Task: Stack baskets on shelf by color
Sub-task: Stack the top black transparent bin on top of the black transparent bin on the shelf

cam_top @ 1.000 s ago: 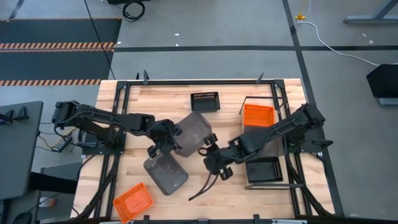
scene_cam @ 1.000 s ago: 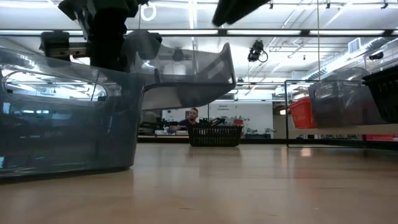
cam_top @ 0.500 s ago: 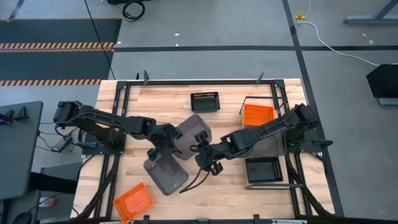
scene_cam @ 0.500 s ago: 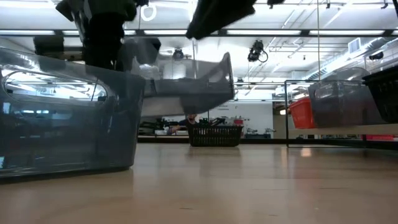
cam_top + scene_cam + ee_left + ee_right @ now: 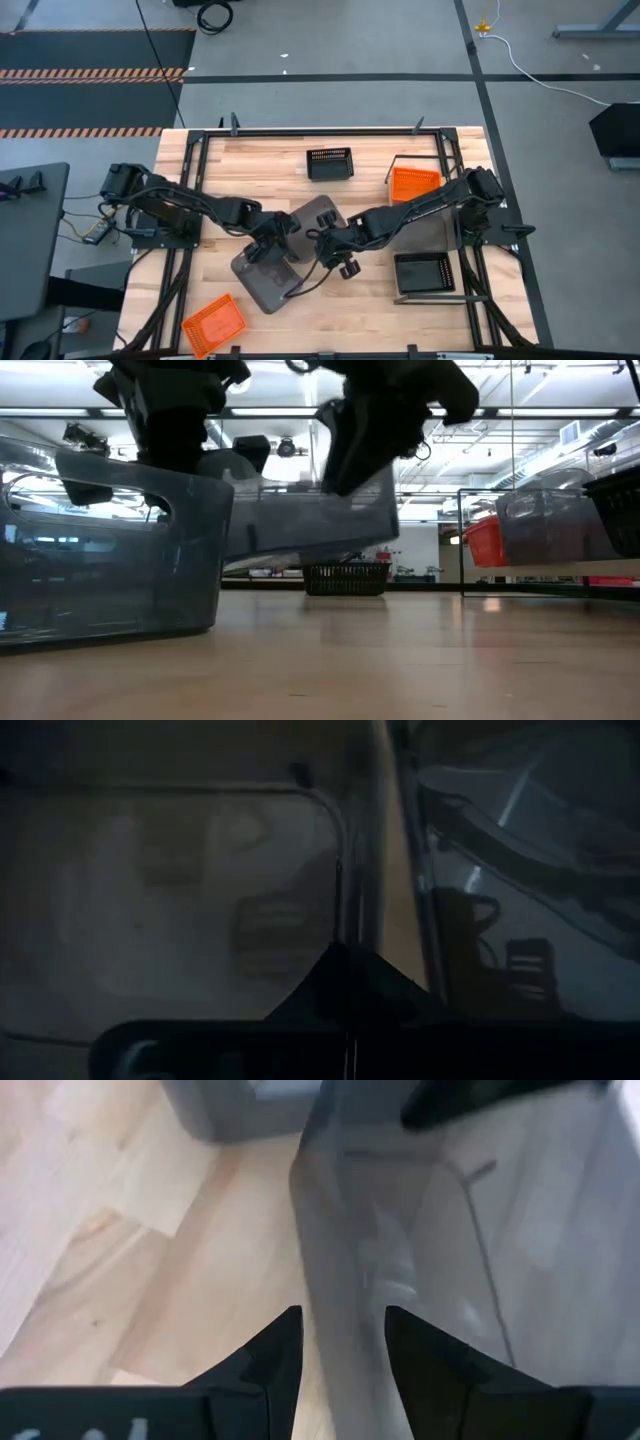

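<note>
Left hand (image 5: 272,236) grips the raised grey basket (image 5: 314,216) by its rim; right hand (image 5: 330,240), fingers apart, straddles the opposite wall. Handover step: left releases before right clamps.

Near the middle of the bench (image 5: 215,160), one basket (image 5: 311,218) hangs off the surface between the left pincer (image 5: 277,232) and the right pincer (image 5: 328,243). A second basket (image 5: 265,280) sits just in front of it. Behind them stands a slatted basket (image 5: 329,163). On the shelf (image 5: 432,297) at the right sit three more baskets.
</note>
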